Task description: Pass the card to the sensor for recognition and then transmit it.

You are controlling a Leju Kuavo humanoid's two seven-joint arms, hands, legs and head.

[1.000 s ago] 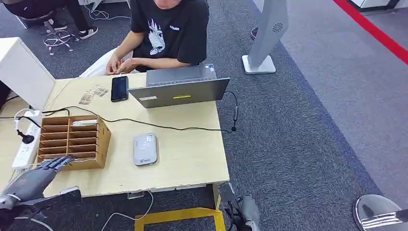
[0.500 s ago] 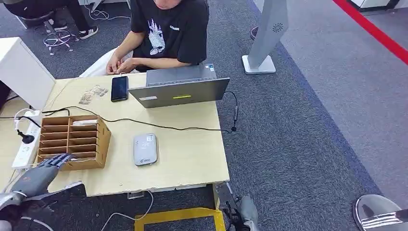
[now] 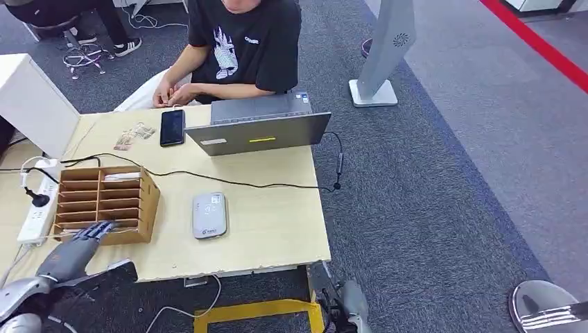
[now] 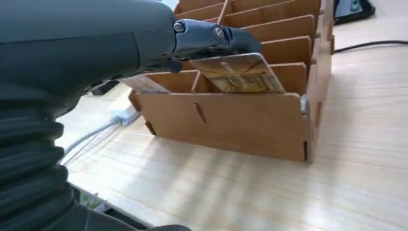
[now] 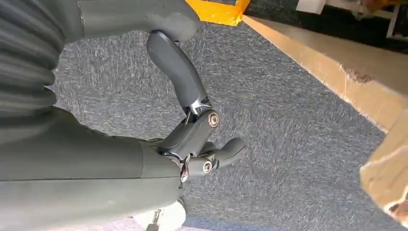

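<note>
At the near end of the wooden slotted rack [image 4: 250, 125], a card [image 4: 239, 74] sits tilted in the front compartment, its upper edge above the rack wall. Left hand [image 3: 75, 246] reaches to that compartment; its dark fingers [image 4: 211, 38] lie on the card's top, but whether they actually grasp it cannot be told. Rack stands on the pale table [image 3: 277, 229], with the grey card sensor [image 3: 209, 215] just beside it. Right hand [image 5: 192, 144] hangs below table level over grey carpet, fingers loosely curled, holding nothing. A seated person [image 3: 243, 48] faces a laptop [image 3: 260, 128].
</note>
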